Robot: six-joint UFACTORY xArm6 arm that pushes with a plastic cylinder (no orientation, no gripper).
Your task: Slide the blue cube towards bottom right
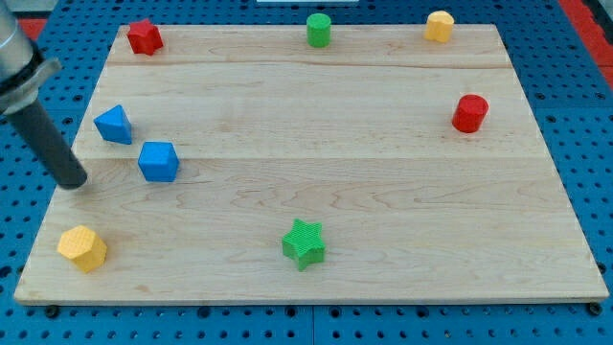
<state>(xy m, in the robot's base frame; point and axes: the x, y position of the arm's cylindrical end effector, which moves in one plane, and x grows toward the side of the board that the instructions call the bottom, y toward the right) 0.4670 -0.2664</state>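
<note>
item: blue cube (158, 161), left part of the counter (383, 240), beside a blue wedge-like block (113, 125); likely light, rigid, slides easily. my tip (75, 182) sits just left of it, apart; no hand fitted, so no open or closed state. judged contact point: upper-left face.

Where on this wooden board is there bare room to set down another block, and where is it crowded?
The widest bare patch is mid-board, bordered by the blue cube, green star block, red cylinder and green cylinder. The bottom right corner of the wooden board is bare too. The left edge is crowded: blue triangular block, yellow hexagonal block, my tip.
</note>
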